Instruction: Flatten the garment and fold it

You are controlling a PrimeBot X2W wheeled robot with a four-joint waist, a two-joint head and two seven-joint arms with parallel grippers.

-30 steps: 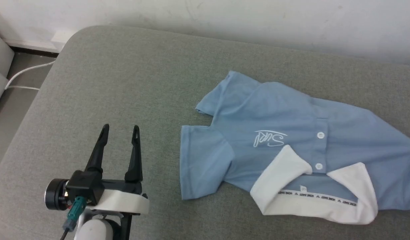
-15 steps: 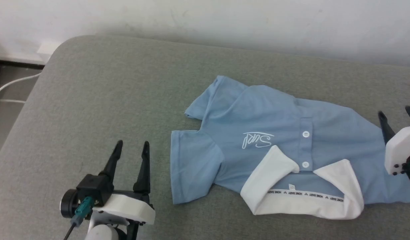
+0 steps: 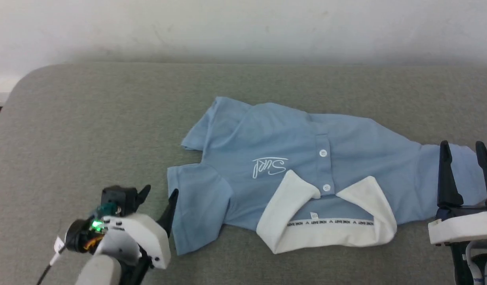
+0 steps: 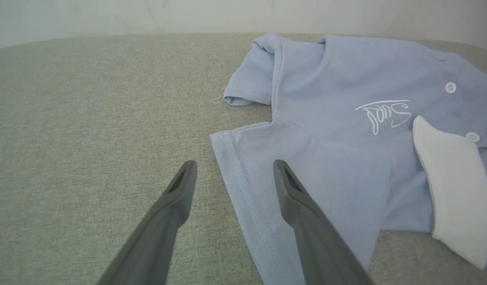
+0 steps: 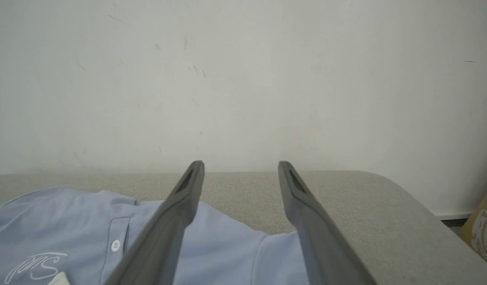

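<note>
Garment (image 3: 243, 138) is lying rumpled, collar near, on the grey cushion (image 3: 108, 118) while the left claw (image 3: 160, 190) and right claw (image 3: 461, 144) are hovering released at its left and right ends, seemingly preparing to pinch and stretch it flat.

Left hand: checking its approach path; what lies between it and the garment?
Nothing: in the left wrist view the left hand straddles the garment at its sleeve hem, over bare cushion.

Blue polo shirt (image 3: 267, 146) face-up, collar nearest.

polo shirt (image 3: 358, 142) on grey cushion (image 3: 89, 118)
</note>
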